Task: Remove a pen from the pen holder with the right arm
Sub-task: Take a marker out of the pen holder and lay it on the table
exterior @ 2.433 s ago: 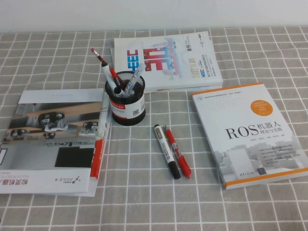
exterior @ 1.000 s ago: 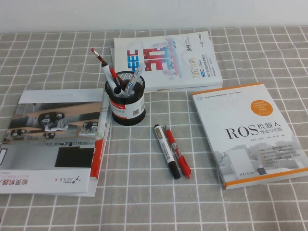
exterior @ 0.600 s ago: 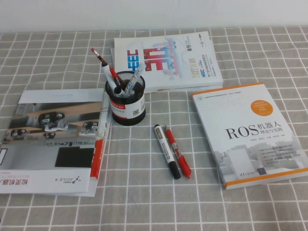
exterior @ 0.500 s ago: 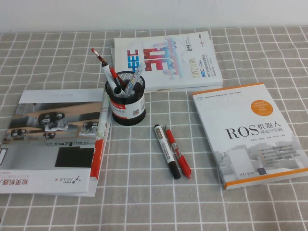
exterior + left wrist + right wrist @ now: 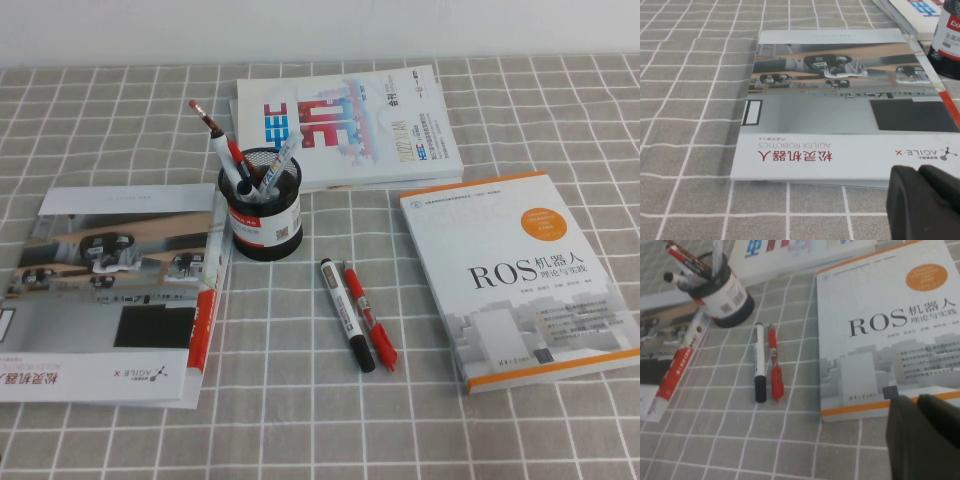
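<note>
Closure marks the right tool (image 5: 914, 402): its jaws are pressed together on nothing, over the near edge of the ROS book (image 5: 880, 340), well apart from the pen holder (image 5: 260, 205). The left tool (image 5: 919, 172), also closed and empty, hangs above a corner of the brochure (image 5: 840, 125). I judge the task not begun: several pens (image 5: 235, 160) stand in the holder, and reach, grip and lift are all left. A black marker (image 5: 346, 314) and a red pen (image 5: 370, 318) lie side by side on the tabletop (image 5: 300, 420), between holder and book. Grey checked cloth covers it; a magazine (image 5: 350, 125) lies behind the holder, under a plain white wall (image 5: 320, 25).
</note>
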### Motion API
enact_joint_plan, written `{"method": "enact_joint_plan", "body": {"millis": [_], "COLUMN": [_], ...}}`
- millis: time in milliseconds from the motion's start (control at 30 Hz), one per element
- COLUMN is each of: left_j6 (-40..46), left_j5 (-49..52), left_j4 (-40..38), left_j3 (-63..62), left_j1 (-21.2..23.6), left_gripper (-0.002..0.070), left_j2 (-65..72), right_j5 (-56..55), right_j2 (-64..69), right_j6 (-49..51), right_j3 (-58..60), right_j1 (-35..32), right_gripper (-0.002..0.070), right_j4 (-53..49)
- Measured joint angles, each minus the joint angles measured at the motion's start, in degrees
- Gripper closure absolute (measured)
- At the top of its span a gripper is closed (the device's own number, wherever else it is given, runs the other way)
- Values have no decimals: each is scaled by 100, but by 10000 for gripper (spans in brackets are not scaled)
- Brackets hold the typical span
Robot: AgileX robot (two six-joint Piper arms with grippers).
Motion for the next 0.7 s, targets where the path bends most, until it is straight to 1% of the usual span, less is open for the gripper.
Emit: {"method": "enact_joint_plan", "body": {"millis": [233, 367, 433, 533, 600, 633, 700], "left_j6": [0, 0, 0, 0, 0, 0, 0], "left_j5": [0, 0, 0, 0, 0, 0, 0], "left_j4": [0, 0, 0, 0, 0, 0, 0], "left_j3": [0, 0, 0, 0, 0, 0, 0], "left_j1": [0, 0, 0, 0, 0, 0, 0], "left_gripper": [678, 678, 678, 678, 678, 678, 678], "left_j2": [0, 0, 0, 0, 0, 0, 0], "right_j5": [356, 109, -127, -716, -1270, -1501, -2067], "right_j2": [1530, 2240, 2558, 3118, 3522, 3643, 4123], "right_j6": [-581, -1070, -1266, -1365, -1391, -1391, -1405], "right_j3": [-1043, -1273, -1277, -1277, -1282, -1291, -1418], "right_j1": [0, 106, 359, 1083, 1687, 1866, 2533], "right_gripper": [688, 688, 688, 689, 688, 689, 688], "right_j4": [-79, 239, 361, 418, 452, 471, 486]}}
